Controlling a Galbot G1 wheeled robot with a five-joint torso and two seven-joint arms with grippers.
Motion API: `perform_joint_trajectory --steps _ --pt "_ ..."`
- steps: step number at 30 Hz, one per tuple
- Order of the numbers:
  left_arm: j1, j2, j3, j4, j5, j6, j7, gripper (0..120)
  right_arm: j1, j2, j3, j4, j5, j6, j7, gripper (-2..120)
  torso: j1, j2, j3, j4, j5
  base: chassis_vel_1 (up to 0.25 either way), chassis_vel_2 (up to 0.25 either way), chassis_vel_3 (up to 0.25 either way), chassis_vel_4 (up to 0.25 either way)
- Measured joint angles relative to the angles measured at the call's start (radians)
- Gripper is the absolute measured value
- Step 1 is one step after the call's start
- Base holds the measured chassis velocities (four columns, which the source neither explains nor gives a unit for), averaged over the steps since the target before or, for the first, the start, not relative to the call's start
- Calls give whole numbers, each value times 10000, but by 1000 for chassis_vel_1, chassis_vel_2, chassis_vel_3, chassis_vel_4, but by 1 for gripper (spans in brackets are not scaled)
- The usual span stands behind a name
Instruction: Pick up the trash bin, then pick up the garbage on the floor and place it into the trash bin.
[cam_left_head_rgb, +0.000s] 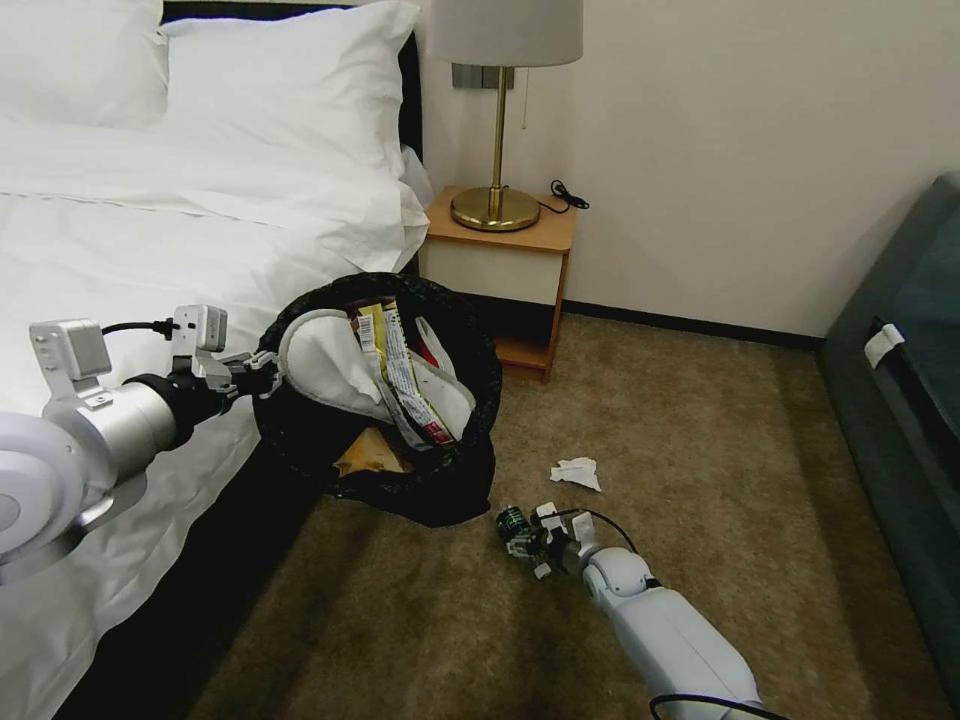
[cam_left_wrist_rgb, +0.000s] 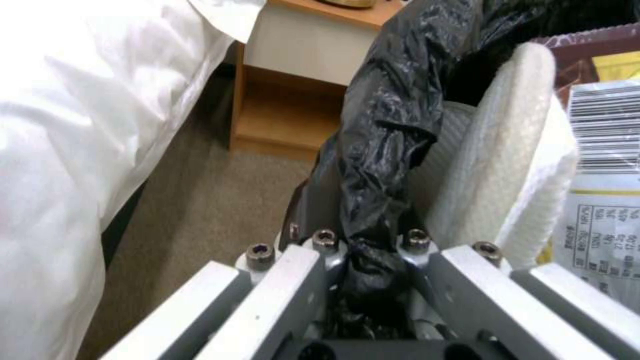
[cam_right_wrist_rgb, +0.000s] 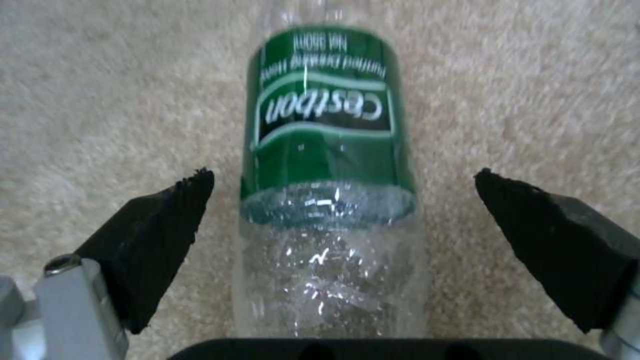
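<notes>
**Bottle between my open pads, bin held up beside the bed**

My left tool (cam_left_head_rgb: 262, 372) is clenched on the rim of the trash bin (cam_left_head_rgb: 455, 480), pinching a fold of its black liner (cam_left_wrist_rgb: 373, 165). I hold the bin tilted, just beside the bed's edge (cam_left_head_rgb: 150, 270) and in front of the nightstand (cam_left_head_rgb: 500, 255). Inside it lie white slippers (cam_left_head_rgb: 325, 365), a yellow-silver snack wrapper (cam_left_head_rgb: 392, 372) and a tan paper bag (cam_left_head_rgb: 368, 455).

My right tool (cam_left_head_rgb: 522, 540) is low over the carpet (cam_left_head_rgb: 700, 420), near the bin's lower side. Its black pads (cam_right_wrist_rgb: 157, 240) stand apart, released, one on each side of a small green-labelled plastic bottle (cam_right_wrist_rgb: 327, 165) lying on the floor. Neither pad touches it yet.

I judge the bottle to be empty and light, with thin clear walls that would dent under a hard squeeze, and round enough to roll or slip. The labelled middle looks the firmest place to grip, squarely across its width.

A crumpled white tissue (cam_left_head_rgb: 576, 472) lies on the carpet near the bottle, toward the nightstand.
</notes>
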Motion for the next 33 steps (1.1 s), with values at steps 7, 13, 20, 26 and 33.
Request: perform_joint_trajectory --steps 7,13,20,26,33 --pt "24 12 9 -13 17 0 7 1 166 301 75 -601 -216 125 -1 94 0 0 0 1 1 0 0 0 0" --pt "33 22 22 -11 28 -1 12 1 202 417 141 -816 -228 169 133 68 0 0 -2 -2 -2 0 0 0 0" --pt "46 31 34 -14 61 0 33 1 134 280 109 -417 -166 144 298 43 0 0 0 2 4 0 0 0 0" --pt "70 19 22 -18 69 0 54 1 -83 3 104 534 -106 -7 624 32 0 -1 0 2 4 0 0 0 0" --pt "211 -90 -30 -31 133 0 55 1 -678 -789 404 2952 277 -347 1084 24 1 -1 0 0 2 0 0 0 0"
